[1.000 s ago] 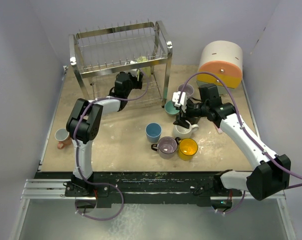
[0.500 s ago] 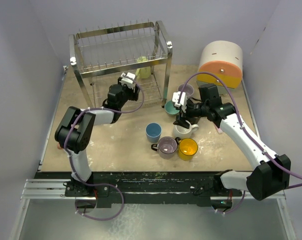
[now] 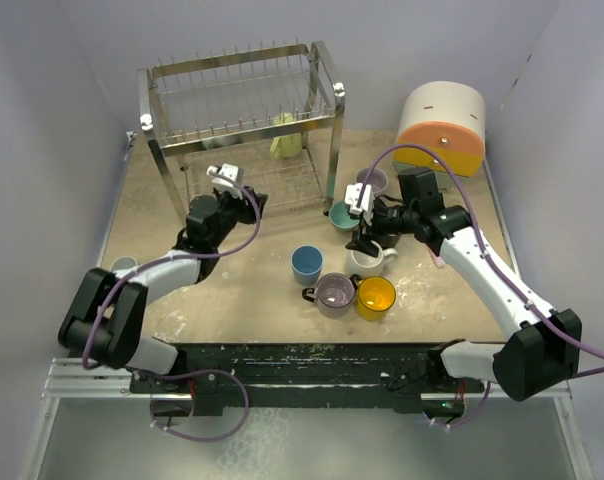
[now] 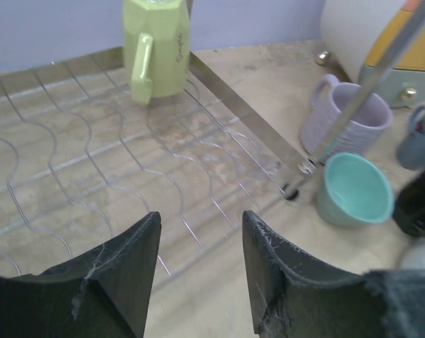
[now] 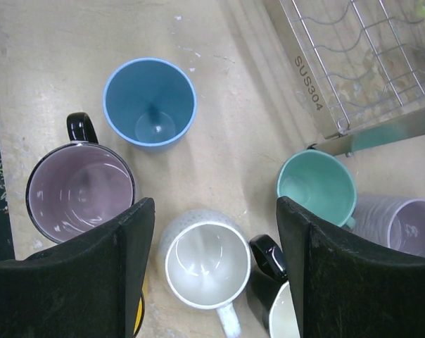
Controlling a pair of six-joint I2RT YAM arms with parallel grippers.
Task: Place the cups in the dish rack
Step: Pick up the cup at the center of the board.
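Meanwhile, the right gripper hangs with its fingers spread wide and empty directly over a white mug. The mug stands upright between them, in a cluster of cups on the table. A blue mug sits beyond the fingertips. A black mug, lilac inside, is just outside one finger. A teal mug is just outside the other, beside the foot of the dish rack. The left gripper, fingers likewise parted and holding nothing, faces into the rack's lower tier, where a single pale-green mug stands at the far end ahead of the fingers. The step in hand appears to be the pick-up of the white mug. The next move likely calls for a straight descent and a close on its rim, with care for the cups crowding either finger.
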